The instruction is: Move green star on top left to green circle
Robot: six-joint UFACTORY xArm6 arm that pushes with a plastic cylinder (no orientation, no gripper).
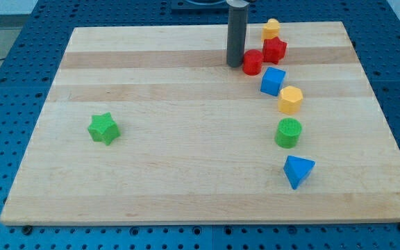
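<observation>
The green star lies alone near the counter's left edge, well apart from the green circle, which sits toward the right edge. My tip rests near the top edge, just beside a red cylinder. No claw shows. Around it stand a red block, 2 yellow blocks, a blue cube and a blue triangle.

The board is pale, smooth, matt planked wood. The green star and green circle look like matt plastic, the circle's top finely ridged.
</observation>
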